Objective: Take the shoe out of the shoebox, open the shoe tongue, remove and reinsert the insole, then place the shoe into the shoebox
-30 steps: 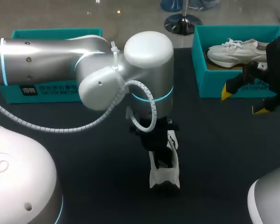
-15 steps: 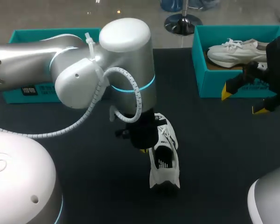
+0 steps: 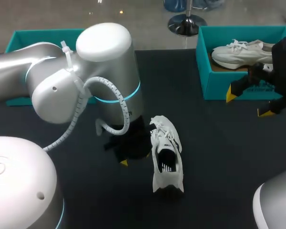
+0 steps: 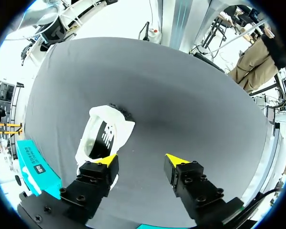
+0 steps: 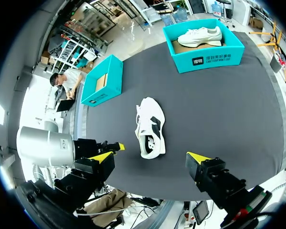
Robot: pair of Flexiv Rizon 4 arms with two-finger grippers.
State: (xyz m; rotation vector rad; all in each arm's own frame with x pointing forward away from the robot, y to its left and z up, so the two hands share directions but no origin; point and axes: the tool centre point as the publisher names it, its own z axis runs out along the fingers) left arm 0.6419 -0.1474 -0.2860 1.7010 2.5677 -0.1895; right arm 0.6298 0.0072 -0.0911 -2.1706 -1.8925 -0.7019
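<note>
A shoe [image 3: 167, 155] lies on the table [image 3: 219, 157] at the lower middle of the frame, toe toward the top and heel toward the bottom. The left gripper [image 4: 142, 160] is just left of the shoe; in the left wrist view the shoe lies ahead of one finger, and contact cannot be told. The right box [image 3: 219, 90] stands at the upper right with a second shoe [image 3: 238, 52] in it. The right gripper [image 3: 248, 105] is at the right edge, in front of that box and well apart from the first shoe. The left box [image 3: 19, 36] sits at the upper left, behind the left arm [image 3: 62, 76].
</note>
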